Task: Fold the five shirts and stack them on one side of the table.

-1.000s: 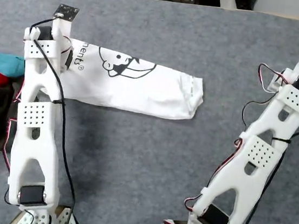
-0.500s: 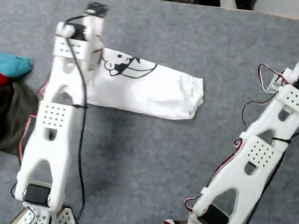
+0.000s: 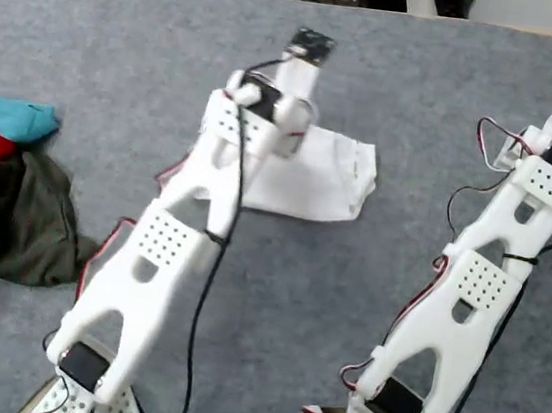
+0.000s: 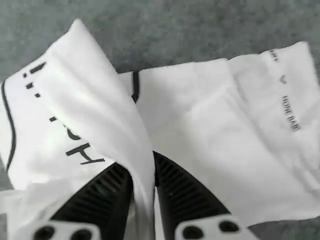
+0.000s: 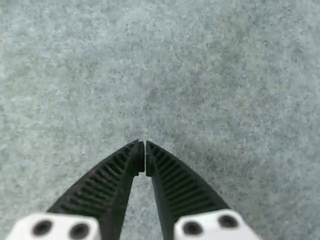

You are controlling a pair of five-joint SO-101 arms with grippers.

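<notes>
The left gripper (image 4: 143, 167) clamps a raised fold of the white shirt (image 4: 225, 130), the rest lying flat just beyond its tips, while the right gripper (image 5: 145, 152) hangs clenched, empty, above the grey mat (image 5: 225, 60).

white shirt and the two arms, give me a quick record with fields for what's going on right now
shirt: white cotton shirt with black print, on the grey felt table, one end lifted over the rest
left arm: jaws shut on a raised fold of the shirt
right arm: jaws shut, empty, above bare felt, apart from the shirt
other clothes: heap of teal, red, dark olive and blue garments at the high view's left edge
</notes>
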